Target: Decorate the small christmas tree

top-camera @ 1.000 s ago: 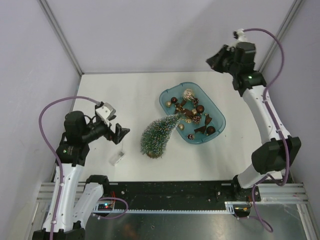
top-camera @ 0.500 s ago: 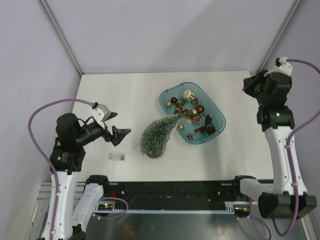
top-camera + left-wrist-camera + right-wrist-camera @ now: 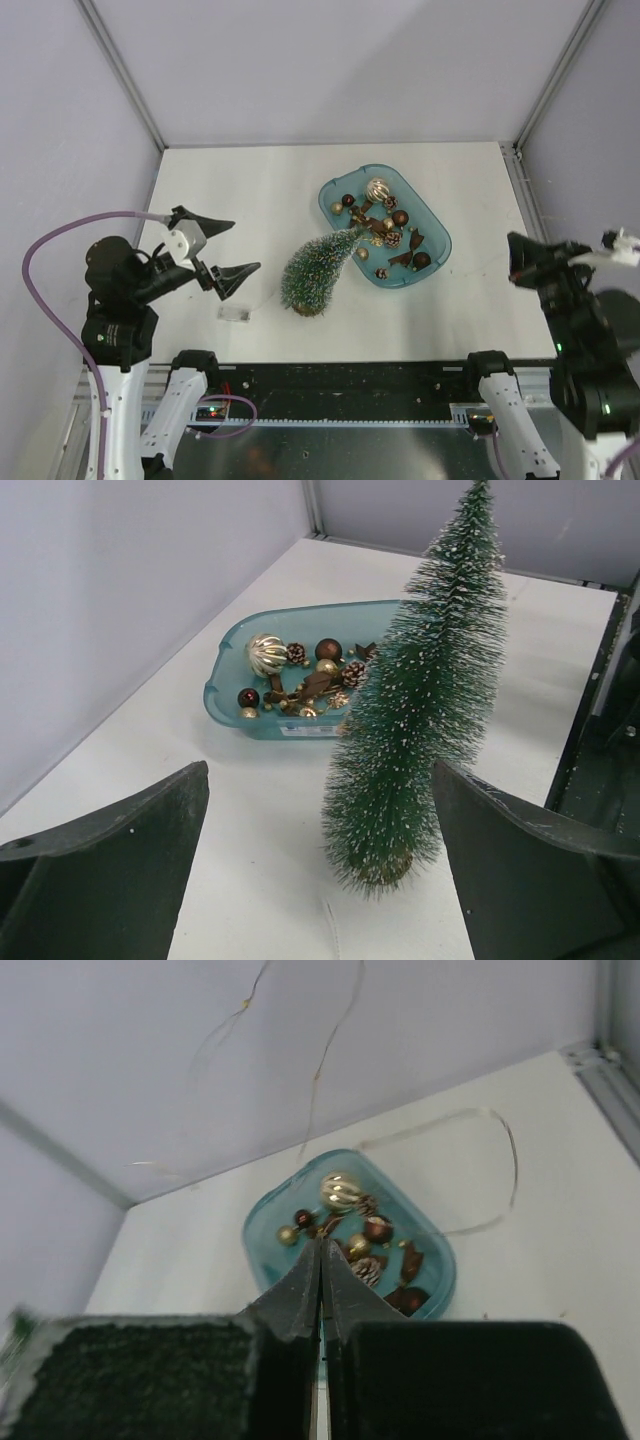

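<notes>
Two arms flank the small christmas tree [image 3: 315, 270], upright on the table [image 3: 250, 180] just beside the teal tray [image 3: 330, 200]; left gripper [image 3: 245, 245] fingers spread wide, empty; right gripper [image 3: 320, 1245] fingers pressed together on a thin wire [image 3: 312, 1090].

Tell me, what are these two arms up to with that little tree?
They are decorating the small christmas tree, which stands undecorated on the table. The left gripper hangs wide open beside it, holding nothing. The right gripper is shut and seems to pinch a thin wire trailing across the table. The ornaments lie in the teal tray.
</notes>
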### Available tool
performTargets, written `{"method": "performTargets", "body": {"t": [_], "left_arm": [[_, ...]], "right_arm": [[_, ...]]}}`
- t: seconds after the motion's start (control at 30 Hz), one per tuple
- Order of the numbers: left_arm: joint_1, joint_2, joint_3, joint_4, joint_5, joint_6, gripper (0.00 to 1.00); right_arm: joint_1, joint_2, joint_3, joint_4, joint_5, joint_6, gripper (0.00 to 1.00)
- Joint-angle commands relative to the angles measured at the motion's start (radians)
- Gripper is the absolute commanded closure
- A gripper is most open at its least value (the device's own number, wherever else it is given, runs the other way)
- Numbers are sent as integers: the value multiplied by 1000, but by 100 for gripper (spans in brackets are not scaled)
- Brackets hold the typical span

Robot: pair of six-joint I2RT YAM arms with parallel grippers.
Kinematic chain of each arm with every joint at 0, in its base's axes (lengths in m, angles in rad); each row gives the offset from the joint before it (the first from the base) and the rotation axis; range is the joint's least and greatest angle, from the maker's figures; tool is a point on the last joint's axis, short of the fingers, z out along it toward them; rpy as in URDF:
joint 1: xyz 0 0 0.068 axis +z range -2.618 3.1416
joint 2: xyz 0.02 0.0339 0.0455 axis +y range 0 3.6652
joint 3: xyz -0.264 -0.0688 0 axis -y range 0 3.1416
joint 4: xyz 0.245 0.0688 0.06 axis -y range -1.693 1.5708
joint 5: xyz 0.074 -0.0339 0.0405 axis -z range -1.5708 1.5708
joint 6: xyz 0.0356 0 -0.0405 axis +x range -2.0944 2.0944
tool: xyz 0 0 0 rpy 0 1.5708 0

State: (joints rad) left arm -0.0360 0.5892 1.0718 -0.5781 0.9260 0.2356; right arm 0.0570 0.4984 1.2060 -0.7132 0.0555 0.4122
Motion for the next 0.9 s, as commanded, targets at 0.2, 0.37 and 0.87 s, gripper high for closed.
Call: {"method": "performTargets", "body": {"t": [0.2,0.37,0.87], "left_arm": [[-96,20,100,14,81,75,5],[-123,34,152,14,181,134,1],[-724,222,58,207,14,-67,0]], "right_arm": [[-22,-168,160,-154,-667,40,100],[-45,-147,192,13,-971,214,100],[-146,-111,196,359,-1128,513,100]]}}
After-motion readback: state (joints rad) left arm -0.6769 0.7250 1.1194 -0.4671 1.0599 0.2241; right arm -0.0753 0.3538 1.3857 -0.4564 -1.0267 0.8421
